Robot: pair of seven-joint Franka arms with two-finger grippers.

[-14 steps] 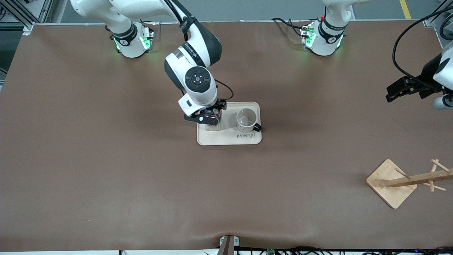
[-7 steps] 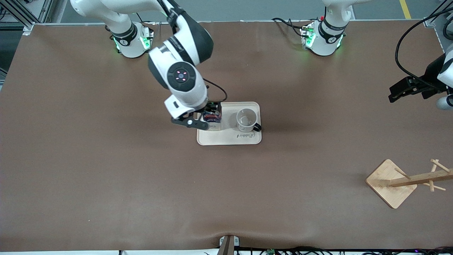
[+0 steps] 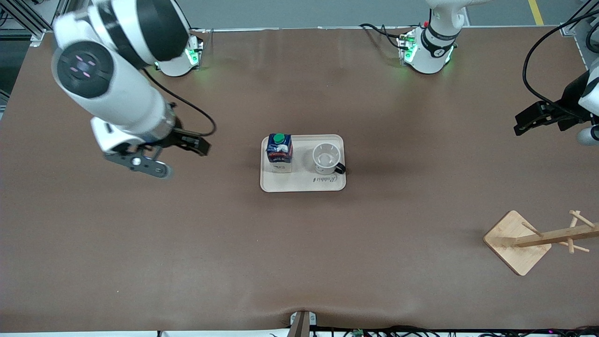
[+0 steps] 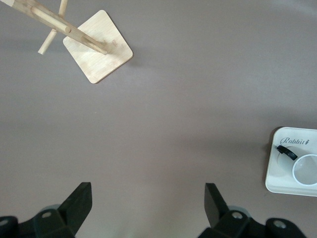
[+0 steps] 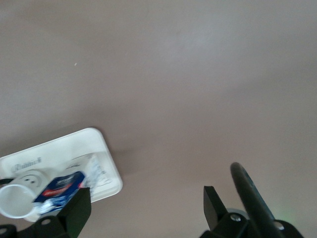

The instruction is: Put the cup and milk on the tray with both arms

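Observation:
The cream tray (image 3: 299, 183) lies mid-table. On it stand the dark blue milk (image 3: 279, 152) with its green cap and, beside it toward the left arm's end, the white cup (image 3: 326, 158). My right gripper (image 3: 180, 158) is open and empty, up in the air over bare table toward the right arm's end. Its wrist view shows the gripper (image 5: 147, 203), the tray (image 5: 69, 146), the milk (image 5: 62, 191) and the cup (image 5: 15, 201). My left gripper (image 3: 514, 124) waits open and empty over the left arm's end of the table. The left wrist view shows it (image 4: 147, 198), the tray (image 4: 277, 173) and the cup (image 4: 304, 168).
A wooden rack (image 3: 517, 242) with pegs stands upright near the left arm's end, nearer to the front camera than the tray. It also shows in the left wrist view (image 4: 99, 47). Brown mat covers the table.
My right gripper let go of the milk, which stays upright on the tray. It rose and swung away toward the right arm's end. The left arm barely moved.

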